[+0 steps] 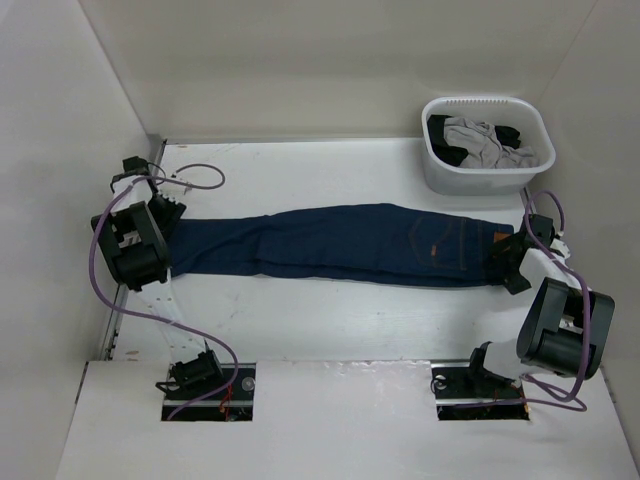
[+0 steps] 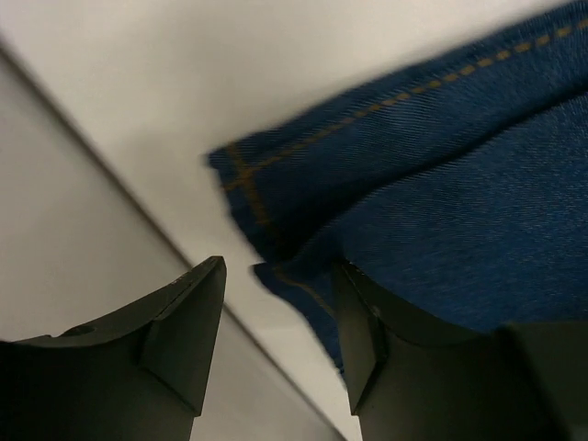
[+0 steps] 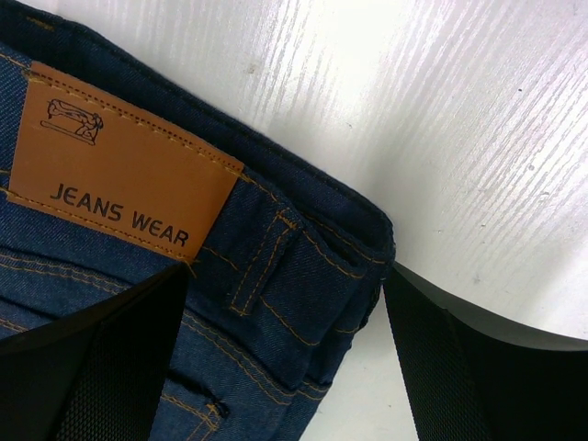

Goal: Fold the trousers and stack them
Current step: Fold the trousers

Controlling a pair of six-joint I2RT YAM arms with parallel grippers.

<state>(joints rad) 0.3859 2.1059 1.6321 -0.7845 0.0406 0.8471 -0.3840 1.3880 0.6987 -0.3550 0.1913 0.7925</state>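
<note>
The dark navy trousers point(image 1: 340, 243) lie flat across the middle of the table, folded lengthwise, leg hems to the left and waistband to the right. My left gripper point(image 1: 168, 214) is open at the leg hems. In the left wrist view the gripper point(image 2: 280, 266) has its jaws apart and a hem corner point(image 2: 276, 197) lies just ahead of them, against the right finger point(image 2: 363, 340). My right gripper point(image 1: 510, 262) is open at the waistband. In the right wrist view the gripper point(image 3: 285, 271) straddles the waistband corner point(image 3: 312, 276), beside the tan patch point(image 3: 119, 170).
A white basket point(image 1: 470, 180) holding grey and black garments point(image 1: 485, 140) stands at the back right, just behind the waistband end. White enclosure walls close in on the left, back and right. The left wall's base point(image 2: 110, 184) runs close to the hems.
</note>
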